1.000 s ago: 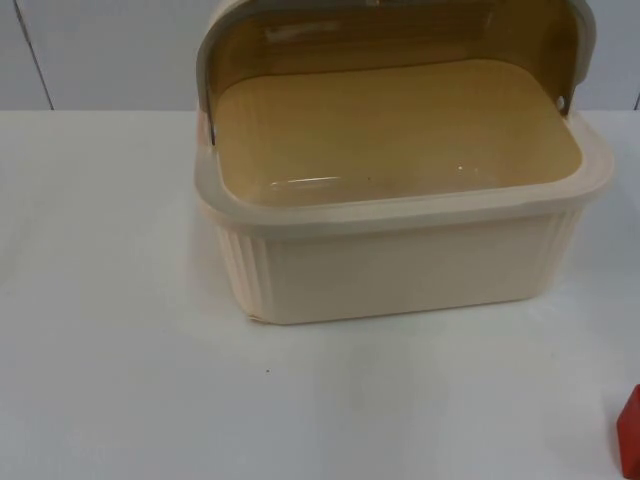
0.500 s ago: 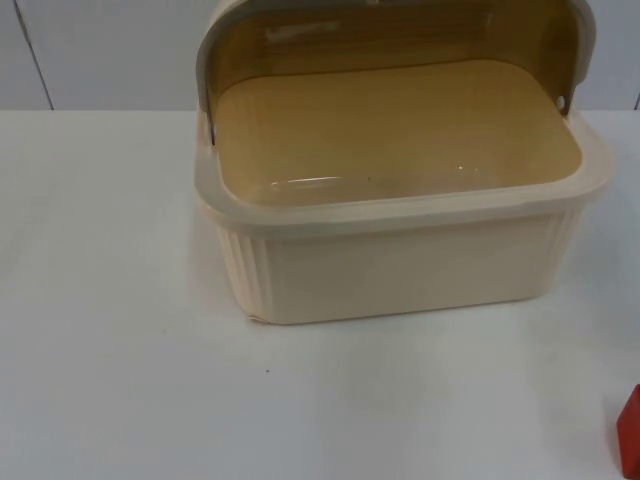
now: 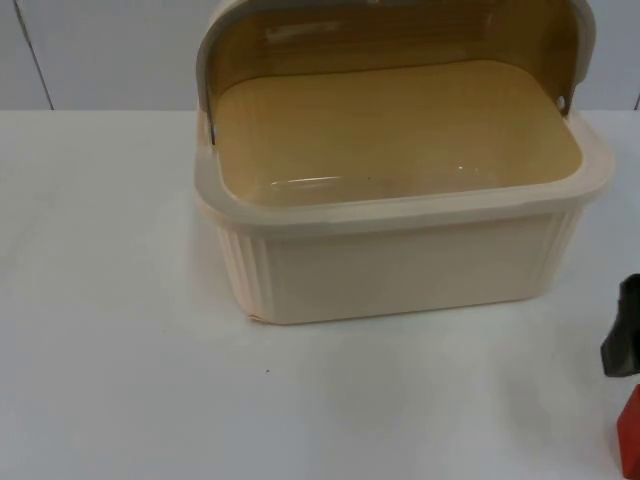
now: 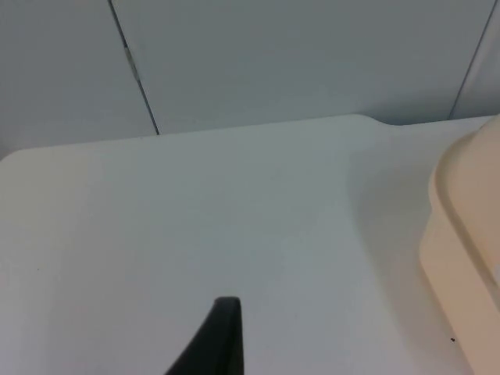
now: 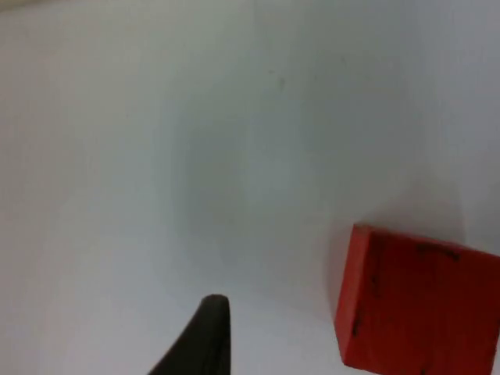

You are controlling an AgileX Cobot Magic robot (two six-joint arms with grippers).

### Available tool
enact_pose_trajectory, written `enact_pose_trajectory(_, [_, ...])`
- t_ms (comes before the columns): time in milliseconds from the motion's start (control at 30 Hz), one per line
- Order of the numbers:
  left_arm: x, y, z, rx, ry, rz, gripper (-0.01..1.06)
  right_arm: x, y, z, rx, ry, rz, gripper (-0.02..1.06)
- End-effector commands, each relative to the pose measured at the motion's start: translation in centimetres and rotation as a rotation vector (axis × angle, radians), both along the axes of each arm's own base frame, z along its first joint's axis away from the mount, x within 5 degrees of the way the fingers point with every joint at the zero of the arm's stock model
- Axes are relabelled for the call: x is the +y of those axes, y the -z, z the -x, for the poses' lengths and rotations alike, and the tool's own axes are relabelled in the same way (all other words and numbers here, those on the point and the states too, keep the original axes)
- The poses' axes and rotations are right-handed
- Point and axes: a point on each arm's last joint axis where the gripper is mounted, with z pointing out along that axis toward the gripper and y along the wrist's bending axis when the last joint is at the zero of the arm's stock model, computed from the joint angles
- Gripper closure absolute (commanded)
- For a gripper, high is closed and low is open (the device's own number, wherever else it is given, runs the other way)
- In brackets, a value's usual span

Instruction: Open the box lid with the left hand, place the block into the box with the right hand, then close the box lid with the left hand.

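Item one: a cream-coloured plastic box [image 3: 400, 265], rectangular with rounded corners, stood on the white table [image 3: 120, 300] near the grey partition wall [image 3: 110, 50]. Its front wall was smooth, with vertical ribbing at the front left corner, and a broad pale rim ran round the top. The interior looked tan, glossy and held nothing. Its lid [image 3: 400, 35], a translucent amber dome in a pale grey-cream frame, was swung up and back on side pivots, leaving the box open. In the left wrist view a curved cream corner of the box [image 4: 461, 258] stood at the side of the bare table [image 4: 195, 219], with the grey wall panels [image 4: 273, 62] beyond. Item two: a red block [image 3: 630, 432], sitting on the table well to the right of the box and nearer than it, cut by the top view's edge. In the right wrist view the block [image 5: 418, 305] showed as a solid red cuboid with sharp edges, flat faces and a few faint dark marks, resting flat on the table. Right tool [image 3: 622, 342]: a dark shape just above the block in the top view; I cannot tell how wide it stood. Left tool [image 4: 215, 336]: one black fingertip over the table to the left of the box, its state likewise impossible to tell.
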Motion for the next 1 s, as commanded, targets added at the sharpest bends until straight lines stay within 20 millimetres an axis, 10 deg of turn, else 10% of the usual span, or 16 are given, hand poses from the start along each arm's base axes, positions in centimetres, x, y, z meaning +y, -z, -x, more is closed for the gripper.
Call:
enact_pose_trajectory(0, [-0.1, -0.1, 0.2, -0.013, 0.005, 0.001, 0.0, 0.2, 0.5, -0.3, -0.012, 0.01, -0.009, 0.05])
enact_pose_trajectory(767, [0.0, -0.1, 0.2, -0.013, 0.004, -0.011, 0.0, 0.6, 6.0, -1.4, 0.102, 0.157, 0.046, 0.06])
enact_pose_trajectory(900, [0.0, -0.1, 0.2, -0.013, 0.004, -0.014, 0.0, 0.5, 6.0, -1.5, 0.092, 0.155, 0.049, 0.29])
enact_pose_trajectory(967, [0.0, -0.1, 0.2, -0.015, 0.004, -0.013, 0.0, 0.3, 6.0, -1.4, 0.1, 0.168, 0.07, 0.69])
